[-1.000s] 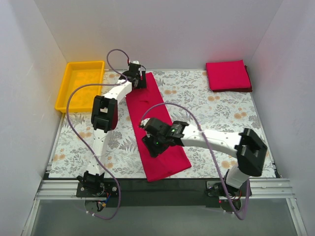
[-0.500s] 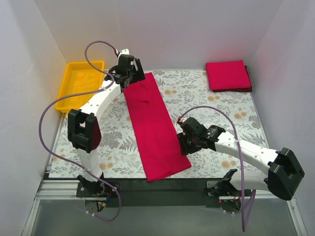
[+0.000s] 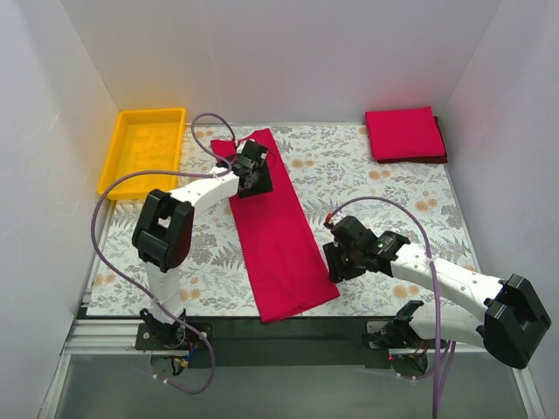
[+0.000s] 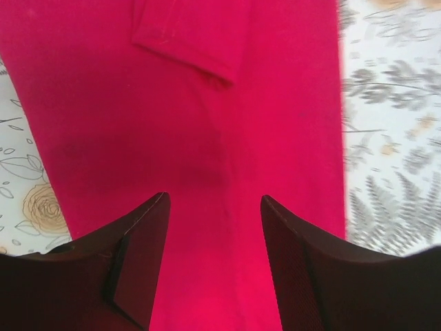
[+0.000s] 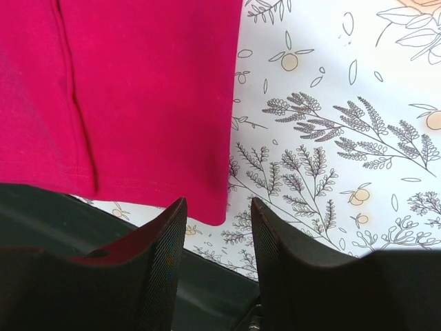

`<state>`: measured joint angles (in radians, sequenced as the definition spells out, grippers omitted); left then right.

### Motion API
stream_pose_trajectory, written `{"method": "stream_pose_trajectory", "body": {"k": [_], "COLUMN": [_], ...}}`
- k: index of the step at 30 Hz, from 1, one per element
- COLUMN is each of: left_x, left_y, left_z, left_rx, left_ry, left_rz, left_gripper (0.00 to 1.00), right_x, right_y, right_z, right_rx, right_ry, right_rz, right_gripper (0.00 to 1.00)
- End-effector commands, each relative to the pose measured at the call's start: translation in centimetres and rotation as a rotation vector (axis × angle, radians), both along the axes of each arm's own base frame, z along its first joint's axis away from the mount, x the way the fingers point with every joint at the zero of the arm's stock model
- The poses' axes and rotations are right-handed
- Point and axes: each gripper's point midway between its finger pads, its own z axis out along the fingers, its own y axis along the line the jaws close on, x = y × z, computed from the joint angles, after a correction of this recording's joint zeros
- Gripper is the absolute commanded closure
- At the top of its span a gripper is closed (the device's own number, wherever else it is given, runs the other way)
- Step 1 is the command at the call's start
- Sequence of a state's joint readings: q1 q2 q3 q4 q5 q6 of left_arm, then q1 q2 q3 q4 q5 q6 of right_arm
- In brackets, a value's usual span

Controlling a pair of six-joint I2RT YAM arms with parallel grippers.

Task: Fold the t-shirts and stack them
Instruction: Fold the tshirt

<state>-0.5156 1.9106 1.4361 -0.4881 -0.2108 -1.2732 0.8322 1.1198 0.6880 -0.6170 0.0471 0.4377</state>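
A crimson t-shirt [image 3: 278, 234], folded into a long narrow strip, lies diagonally on the floral table from back left to the front edge. My left gripper [image 3: 253, 182] hovers over its far part, open and empty; in the left wrist view the red cloth [image 4: 207, 138] with a folded-in sleeve fills the frame between the fingers [image 4: 215, 200]. My right gripper [image 3: 336, 262] is open and empty beside the strip's near right corner [image 5: 207, 207], just right of the cloth. A folded stack of red t-shirts [image 3: 404, 134] sits at the back right.
A yellow plastic tray [image 3: 144, 148] stands at the back left. White walls close in the table on three sides. A black rail [image 3: 288, 336] runs along the table's front edge, near the right gripper.
The left gripper has moved from the strip's far end inward over the cloth. The right gripper has moved off the shirt to its right side, near the front corner.
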Motion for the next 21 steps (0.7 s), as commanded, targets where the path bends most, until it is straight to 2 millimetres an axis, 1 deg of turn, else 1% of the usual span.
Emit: {"method": "stream_pose_trajectory", "body": {"k": [1,2,4,5,7,8,9,11,12,14,15,16,21], "left_x": [1.3,1.5,1.7,2.1,2.4,2.9,3.0,3.7,3.9,4.6,5.3,5.6,7.6], "left_y": [0.7,0.7,0.6,0.6,0.7,0.6,0.9,1.1,1.4,2.0,1.9,2.4,2.4], "left_z": [-1.6,-2.8,-3.9,-4.8,-5.9,-5.9,-7.1,-7.4,-8.2,-8.5,-8.1,-8.7,-7.4], "left_rx": [0.035,0.054,0.067,0.079,0.103,0.108,0.135,0.156,0.175,0.199,0.199,0.208,0.235], "left_ry": [-0.002,0.017,0.029,0.039,0.049,0.042,0.057,0.051,0.057,0.053,0.036,0.044,-0.014], "left_rz": [0.043,0.043,0.038,0.039,0.03,0.028,0.029,0.02,0.021,0.016,0.016,0.021,-0.002], "left_gripper": [0.46,0.47,0.49,0.5,0.54,0.55,0.55,0.55,0.55,0.55,0.55,0.54,0.49], "right_x": [0.1,0.1,0.0,0.1,0.0,0.1,0.2,0.5,0.7,0.9,1.0,1.3,2.4], "right_y": [0.5,0.5,0.5,0.6,0.7,0.7,0.8,0.9,1.0,1.1,1.2,1.4,2.1], "right_z": [0.0,0.0,-0.2,-0.2,-0.4,-0.4,-0.4,-0.3,-0.3,-0.4,-0.5,-0.3,-0.2], "right_rx": [0.032,0.035,0.036,0.039,0.04,0.038,0.042,0.047,0.049,0.045,0.04,0.047,0.048], "right_ry": [-0.01,-0.011,-0.005,-0.007,-0.001,-0.001,-0.008,-0.017,-0.026,-0.023,-0.026,-0.032,-0.051], "right_rz": [0.013,0.013,0.012,0.013,0.015,0.013,0.012,0.004,0.002,-0.001,-0.004,-0.008,-0.023], "right_gripper": [0.51,0.51,0.52,0.51,0.51,0.52,0.52,0.52,0.52,0.52,0.52,0.52,0.52]}}
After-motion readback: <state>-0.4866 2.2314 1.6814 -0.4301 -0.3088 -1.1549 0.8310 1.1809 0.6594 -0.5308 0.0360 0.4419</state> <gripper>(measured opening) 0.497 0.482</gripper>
